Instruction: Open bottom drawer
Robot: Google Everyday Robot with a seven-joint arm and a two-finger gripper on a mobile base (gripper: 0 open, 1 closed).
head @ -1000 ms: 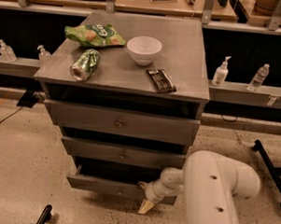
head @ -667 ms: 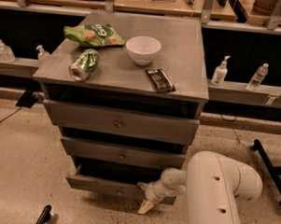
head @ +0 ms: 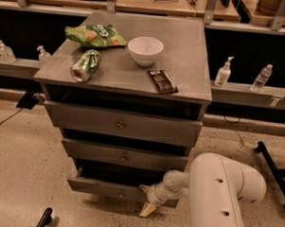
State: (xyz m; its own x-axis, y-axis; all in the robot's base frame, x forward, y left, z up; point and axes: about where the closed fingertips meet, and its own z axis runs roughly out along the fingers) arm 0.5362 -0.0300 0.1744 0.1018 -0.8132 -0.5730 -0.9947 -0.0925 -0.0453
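On the speckled floor point(head: 26, 167), the grey cabinet's point(head: 183, 46) bottom drawer point(head: 106, 188) stands slightly out (dark gap above). My gripper point(head: 146, 199) sits against its front, right of centre; it is part open.

The light is warm and rather dim, falling from above. The grey top of the table point(head: 193, 46) is its brightest part, and the white bowl point(head: 145, 50) shows a soft sheen on its rim. Deep shadow fills the gaps under the top and between the drawer fronts. The bottom drawer point(head: 106, 188) sits in shade, and the gripper point(head: 147, 201) at the right of its front is dull. The pale arm point(head: 224, 194) glows evenly. The background is nearly black.
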